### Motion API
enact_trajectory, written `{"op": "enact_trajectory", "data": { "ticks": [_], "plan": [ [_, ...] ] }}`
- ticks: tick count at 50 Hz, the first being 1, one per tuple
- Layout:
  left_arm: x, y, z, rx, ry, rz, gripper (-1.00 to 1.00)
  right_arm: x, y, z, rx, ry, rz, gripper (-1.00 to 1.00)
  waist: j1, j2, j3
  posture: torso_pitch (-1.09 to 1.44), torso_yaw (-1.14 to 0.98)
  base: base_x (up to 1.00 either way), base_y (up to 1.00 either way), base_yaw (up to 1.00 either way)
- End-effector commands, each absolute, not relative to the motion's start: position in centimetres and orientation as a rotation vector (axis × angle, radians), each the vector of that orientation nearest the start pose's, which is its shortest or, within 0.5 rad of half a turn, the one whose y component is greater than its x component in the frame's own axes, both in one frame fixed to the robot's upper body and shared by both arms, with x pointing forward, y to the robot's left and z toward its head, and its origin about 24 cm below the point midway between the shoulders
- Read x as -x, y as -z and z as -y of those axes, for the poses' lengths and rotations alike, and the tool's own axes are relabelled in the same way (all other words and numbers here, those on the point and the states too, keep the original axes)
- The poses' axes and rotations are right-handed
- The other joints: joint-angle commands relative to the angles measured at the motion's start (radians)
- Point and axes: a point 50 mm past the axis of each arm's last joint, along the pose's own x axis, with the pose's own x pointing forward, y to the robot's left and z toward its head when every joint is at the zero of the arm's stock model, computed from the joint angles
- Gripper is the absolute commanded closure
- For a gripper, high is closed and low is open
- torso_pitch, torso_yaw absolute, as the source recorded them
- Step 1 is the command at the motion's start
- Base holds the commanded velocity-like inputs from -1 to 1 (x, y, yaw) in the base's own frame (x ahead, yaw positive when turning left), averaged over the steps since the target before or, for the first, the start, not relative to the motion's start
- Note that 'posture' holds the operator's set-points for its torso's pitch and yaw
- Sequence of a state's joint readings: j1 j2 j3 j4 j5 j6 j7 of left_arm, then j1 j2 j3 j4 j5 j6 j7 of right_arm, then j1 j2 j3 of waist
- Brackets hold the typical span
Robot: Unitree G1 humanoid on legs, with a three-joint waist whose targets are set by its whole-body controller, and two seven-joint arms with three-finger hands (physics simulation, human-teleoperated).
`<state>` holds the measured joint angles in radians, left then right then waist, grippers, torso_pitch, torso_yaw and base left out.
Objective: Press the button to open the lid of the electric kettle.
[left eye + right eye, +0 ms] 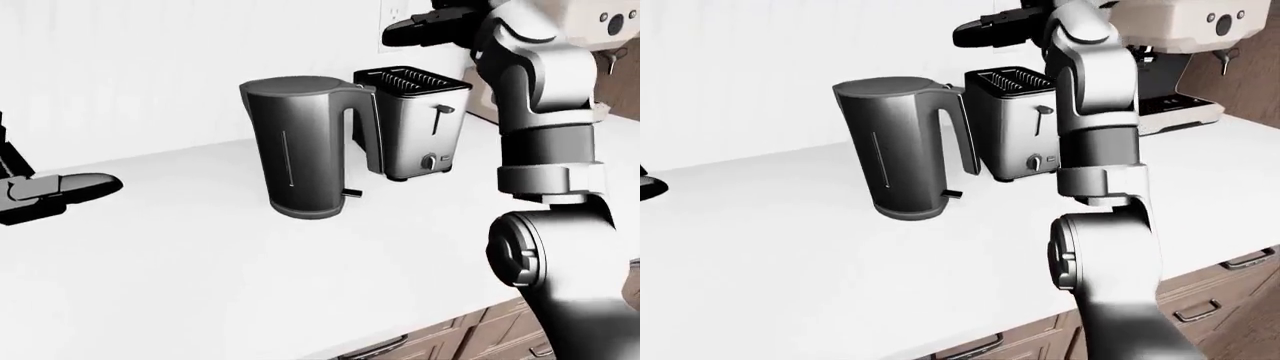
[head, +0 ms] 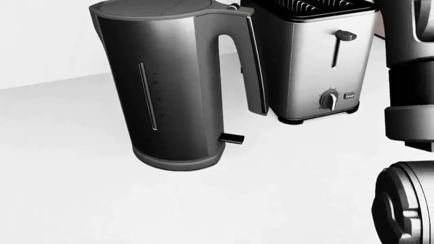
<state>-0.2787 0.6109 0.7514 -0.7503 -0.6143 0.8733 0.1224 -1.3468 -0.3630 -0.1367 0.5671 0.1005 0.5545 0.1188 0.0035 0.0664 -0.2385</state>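
Kettle (image 1: 305, 146): dark, upright on the white tabletop (image 1: 200, 255), near the middle of the left-eye view; handle turned to the view's right, lid (image 2: 159, 9) shut.
Button: small nub at the top of the handle, by the lid's right edge in the head view (image 2: 234, 6); untouched.
Switch (image 2: 232, 138): short tab sticking out at the kettle's base, under the handle.
Toaster (image 1: 415, 124): silver, just beside the kettle on the view's right, slots up, lever and dial facing the camera.
Right hand (image 1: 425, 28): raised high above the toaster, dark fingers (image 1: 400, 31) reaching toward the view's left, well clear of the kettle; too small and dark to tell how wide.
Right arm (image 1: 545, 150): pale, bent upward, filling the right of the eye views.
Left hand (image 1: 60, 191): low over the tabletop at the left edge of the left-eye view, fingers stretched flat, holding nothing, well apart from the kettle.
Coffee machine (image 1: 1170, 45): cream-coloured, at the top right of the right-eye view, partly behind the arm.
Cabinets (image 1: 1230, 292): brown wood with bar handles, below the tabletop's edge.
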Motion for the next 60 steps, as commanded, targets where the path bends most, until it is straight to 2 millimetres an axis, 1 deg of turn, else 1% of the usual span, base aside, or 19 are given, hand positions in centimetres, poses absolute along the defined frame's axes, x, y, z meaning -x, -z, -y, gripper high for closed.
{"op": "enact_trajectory", "data": {
  "ticks": [1, 8, 19, 30, 51, 60],
  "plan": [
    [-19.1, -28.3, -28.5, -0.125, -0.330, 0.470, -1.00, -38.8, -36.6, 15.7, 0.090, -0.129, 0.320, -1.00, -0.001, 0.003, -0.010, -0.40, 0.00, 0.00, 0.00, 0.00],
    [-19.1, -28.3, -28.5, -0.125, -0.335, 0.470, -1.00, -39.5, -37.2, 15.3, 0.078, -0.141, 0.302, -1.00, -0.002, 0.007, -0.010, -0.40, 0.00, 0.00, 0.00, 0.00],
    [-19.1, -28.2, -28.5, -0.125, -0.336, 0.468, -1.00, -40.3, -36.5, 14.3, 0.117, -0.167, 0.282, -1.00, -0.004, 0.010, -0.010, -0.40, 0.00, 0.00, 0.00, 0.00],
    [-19.1, -28.1, -28.6, -0.124, -0.338, 0.467, -1.00, -40.7, -36.5, 13.4, 0.113, -0.198, 0.263, -1.00, -0.005, 0.013, -0.009, -0.40, 0.00, 0.00, 0.00, 0.00],
    [-19.0, -28.3, -28.6, -0.119, -0.336, 0.469, -1.00, -41.1, -35.7, 11.1, 0.112, -0.257, 0.236, -1.00, -0.006, 0.016, -0.010, -0.40, 0.00, 0.00, 0.00, 0.00],
    [-18.9, -28.3, -28.7, -0.120, -0.338, 0.469, -1.00, -41.3, -35.0, 10.5, 0.117, -0.272, 0.224, -1.00, -0.006, 0.017, -0.010, -0.40, 0.00, 0.00, 0.00, 0.00]
  ]
}}
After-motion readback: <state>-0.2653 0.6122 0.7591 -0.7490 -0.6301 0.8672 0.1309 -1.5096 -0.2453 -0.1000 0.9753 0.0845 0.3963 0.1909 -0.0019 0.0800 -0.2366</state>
